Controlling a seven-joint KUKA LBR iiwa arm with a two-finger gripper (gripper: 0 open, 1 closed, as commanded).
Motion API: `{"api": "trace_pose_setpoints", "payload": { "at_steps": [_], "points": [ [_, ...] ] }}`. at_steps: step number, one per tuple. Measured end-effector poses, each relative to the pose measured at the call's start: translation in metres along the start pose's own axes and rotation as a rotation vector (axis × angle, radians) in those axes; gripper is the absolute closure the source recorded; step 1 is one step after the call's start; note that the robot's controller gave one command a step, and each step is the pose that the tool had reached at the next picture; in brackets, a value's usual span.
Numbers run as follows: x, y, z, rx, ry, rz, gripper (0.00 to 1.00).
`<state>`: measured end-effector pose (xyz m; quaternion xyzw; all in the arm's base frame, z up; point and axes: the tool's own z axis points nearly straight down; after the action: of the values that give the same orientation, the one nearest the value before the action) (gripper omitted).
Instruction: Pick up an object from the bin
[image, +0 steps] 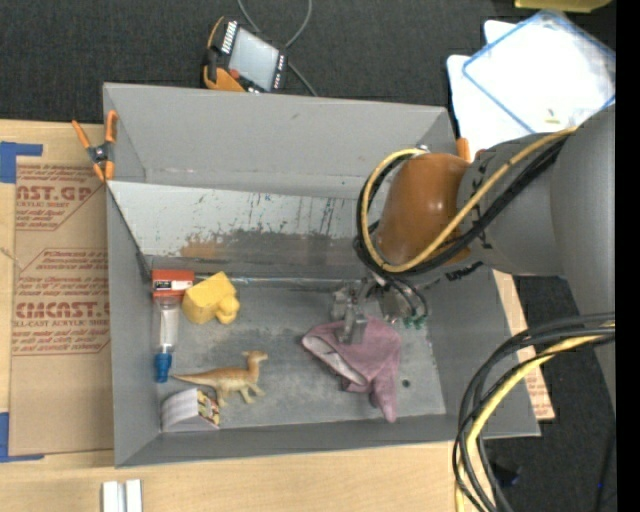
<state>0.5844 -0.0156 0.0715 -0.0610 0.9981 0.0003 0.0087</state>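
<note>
Right half of the bin floor: your pincer (353, 318) is down at the upper edge of a crumpled mauve cloth (368, 362). The cloth lies by itself there, toward the right wall of the bin (270, 130).
Pincer state: you cannot tell from this angle whether it is spread or pressed together. The orange wrist cover (420, 210) and its cables crowd the view just above it.
Cloth risk: soft fabric may give you only a thin fold at its edge. On a lift it could slide out, or drape and drag across the floor.
Depth risk: if you press lower, the pincer meets bare metal under the thin cloth. That looks to be the likeliest cause of a jam or a miss.
Neighbours: the yellow block (210, 298), the clear tube (165, 328) with an orange cap, the toy dinosaur (228, 377) and the small card pack (190, 408) sit well apart on the left. You are unlikely to knock them.
Wall risk: the arm's bulk hangs near the right wall, so watch for a brush on the way up.
</note>
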Motion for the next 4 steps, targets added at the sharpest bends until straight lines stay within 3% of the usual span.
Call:
{"api": "trace_pose_setpoints", "payload": {
  "at_steps": [1,2,3,4],
  "points": [
    [-0.005,0.009,-0.114,0.0,0.001,0.015,0.0],
    [-0.006,0.01,-0.124,0.0,-0.003,0.016,0.0],
    [0.017,0.036,-0.063,0.002,-0.014,-0.11,0.0],
    [0.048,0.034,-0.035,0.001,-0.008,-0.058,0.0]
  ]
}}
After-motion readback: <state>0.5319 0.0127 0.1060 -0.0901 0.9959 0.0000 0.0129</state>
